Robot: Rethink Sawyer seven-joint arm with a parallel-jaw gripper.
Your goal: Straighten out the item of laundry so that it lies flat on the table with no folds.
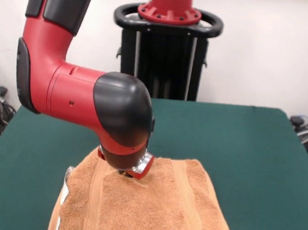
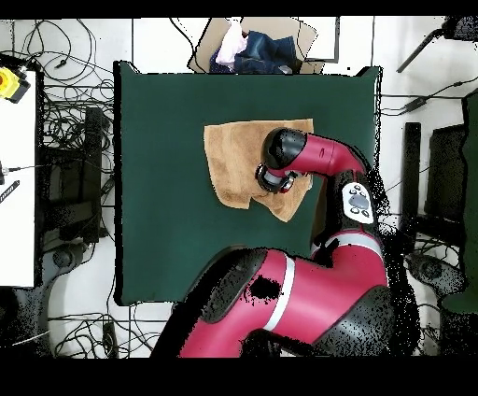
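On green table (image 1: pixel 257 155), orange-tan towel (image 1: pixel 152 211) with bands running toward camera, near end cut off; gripper (image 1: pixel 124 172) pressed on it, fingers hidden, state unclear.

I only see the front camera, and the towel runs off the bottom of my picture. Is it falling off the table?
Observer: No. From overhead the whole towel lies on the table, with green showing round it.
Operator: Is it a nice square?
Observer: No. One corner sticks out as a point toward the robot's base, next to the arm.
Operator: What's past the table edge on my camera's side?
Observer: A cardboard box with bundled cloth in it, blue and pale.
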